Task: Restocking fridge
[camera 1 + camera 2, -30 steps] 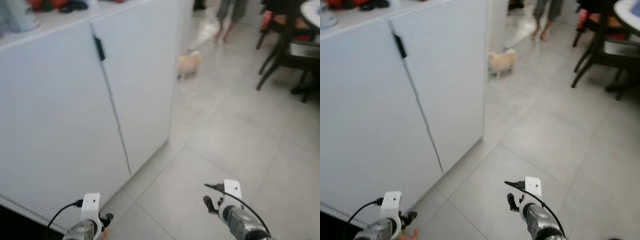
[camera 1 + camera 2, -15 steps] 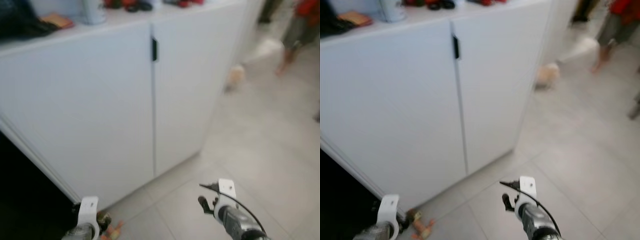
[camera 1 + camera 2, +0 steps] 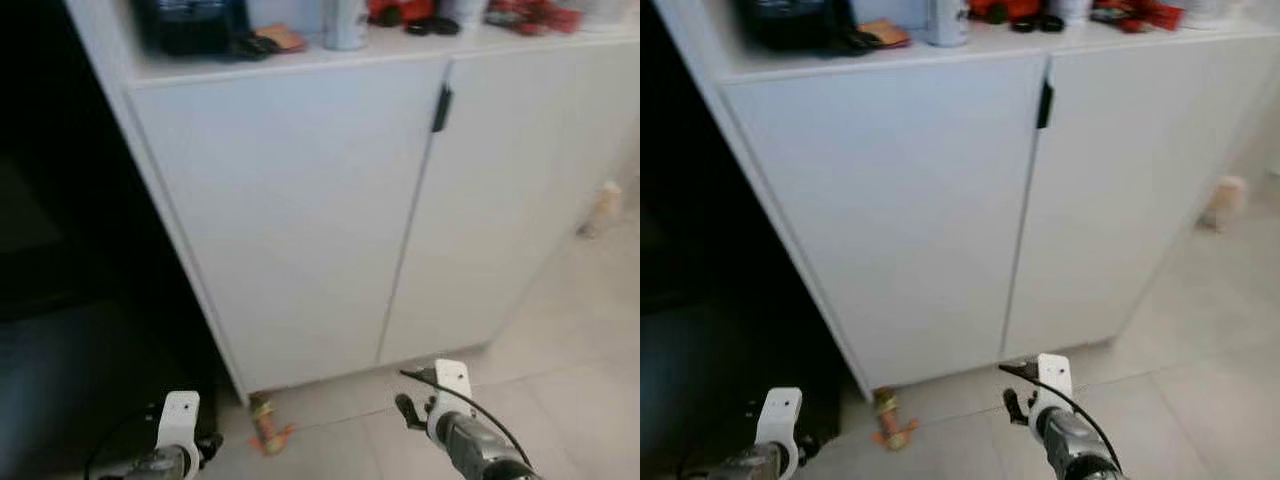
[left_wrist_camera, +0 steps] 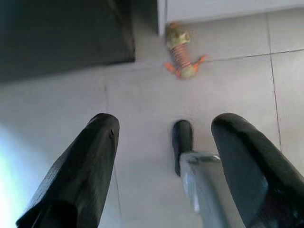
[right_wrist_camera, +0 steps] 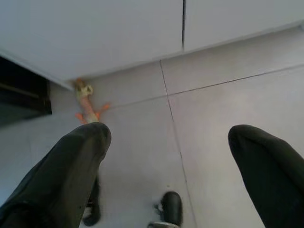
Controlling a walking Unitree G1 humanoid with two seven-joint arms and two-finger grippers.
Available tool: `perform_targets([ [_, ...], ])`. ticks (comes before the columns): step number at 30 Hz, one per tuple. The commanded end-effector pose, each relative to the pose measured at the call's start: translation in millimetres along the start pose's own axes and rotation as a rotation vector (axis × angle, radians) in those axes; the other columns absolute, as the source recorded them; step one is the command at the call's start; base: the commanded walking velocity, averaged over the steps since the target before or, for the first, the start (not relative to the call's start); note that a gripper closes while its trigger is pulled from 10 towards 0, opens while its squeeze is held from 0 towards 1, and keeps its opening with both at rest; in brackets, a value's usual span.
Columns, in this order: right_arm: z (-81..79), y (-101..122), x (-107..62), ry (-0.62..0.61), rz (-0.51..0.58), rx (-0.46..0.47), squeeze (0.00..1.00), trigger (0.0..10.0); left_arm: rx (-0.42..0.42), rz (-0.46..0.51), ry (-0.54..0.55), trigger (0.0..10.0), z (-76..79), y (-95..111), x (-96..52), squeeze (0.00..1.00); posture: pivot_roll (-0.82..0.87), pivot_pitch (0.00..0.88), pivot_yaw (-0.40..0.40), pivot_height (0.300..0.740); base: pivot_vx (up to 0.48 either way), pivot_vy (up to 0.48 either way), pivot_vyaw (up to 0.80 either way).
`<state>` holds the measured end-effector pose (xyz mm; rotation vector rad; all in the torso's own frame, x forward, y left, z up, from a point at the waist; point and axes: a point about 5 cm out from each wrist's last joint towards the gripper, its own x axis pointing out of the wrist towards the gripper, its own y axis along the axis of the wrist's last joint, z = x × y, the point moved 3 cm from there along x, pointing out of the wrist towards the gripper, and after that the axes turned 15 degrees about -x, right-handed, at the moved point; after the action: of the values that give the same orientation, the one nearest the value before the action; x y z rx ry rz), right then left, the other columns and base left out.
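I have both arms hanging low over the floor, and neither holds anything. The left gripper has its two black fingers spread wide apart, pointing down at grey tiles. The right gripper is spread just as wide over the same tiling.

Ahead of the left gripper, well apart from its fingertips, a small toy lies on the tiles: orange, with a ribbed body and a pale head end. It looks like a pet's chew toy, though the picture is too soft for me to be sure. The toy's head end rests just at the lower corner of a white cabinet. From the right gripper the toy sits off towards the left arm's side, also out of reach.

Beyond both grippers the cabinet rises with two closed doors and a short black handle near the top of the seam. Its top carries a black appliance, a pale cylinder and some red clutter.

On the left arm's side of the cabinet stands a tall dark mass, which may be the fridge; I cannot tell.
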<state>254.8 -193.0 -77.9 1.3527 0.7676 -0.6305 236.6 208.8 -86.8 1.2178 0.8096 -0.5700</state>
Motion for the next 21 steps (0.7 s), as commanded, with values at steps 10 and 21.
perform_targets([
  [10, -3.7, 9, 1.3, 0.002, 0.018, -0.033, 0.00, 10.0, 0.026, 0.007, 0.014, 10.0, -4.3, 2, -0.5, 0.00, -0.19, 0.000, 0.004, 0.740, 0.000, 0.000, 0.53],
  [21, 5.8, 22, -2.1, -0.135, 0.180, -0.013, 0.00, 10.0, 0.105, 0.188, 0.035, 10.0, -5.6, 20, -3.7, 0.00, -0.22, 0.033, 0.012, 0.740, 0.000, 0.000, 0.00],
])
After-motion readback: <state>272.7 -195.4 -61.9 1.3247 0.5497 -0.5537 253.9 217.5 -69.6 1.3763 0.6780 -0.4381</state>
